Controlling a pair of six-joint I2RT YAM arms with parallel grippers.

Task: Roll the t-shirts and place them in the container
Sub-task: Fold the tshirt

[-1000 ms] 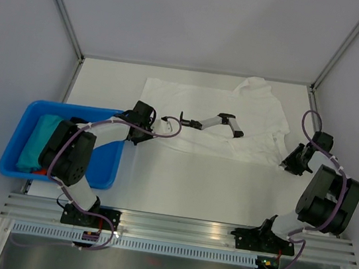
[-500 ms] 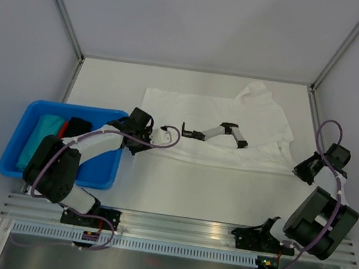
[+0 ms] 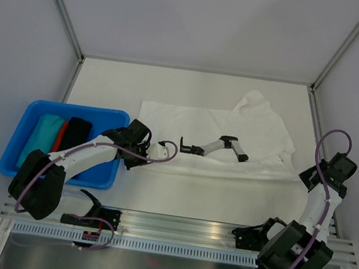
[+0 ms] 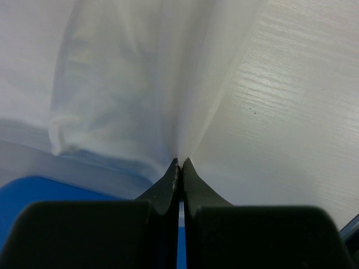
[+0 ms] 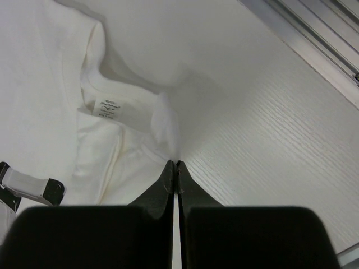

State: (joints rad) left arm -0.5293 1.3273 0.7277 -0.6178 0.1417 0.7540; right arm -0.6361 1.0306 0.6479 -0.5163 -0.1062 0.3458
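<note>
The left fingers (image 4: 167, 188) and right fingers (image 5: 165, 185) each clamp one end of the shirt's (image 3: 234, 125) near edge, likely pulling it straight across the worktop (image 3: 224, 194) for an even roll.

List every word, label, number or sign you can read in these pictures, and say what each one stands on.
Neck label sewn into the white t-shirt: lines of small grey print, too small and blurred to read.
No other text shows in any view.
</note>
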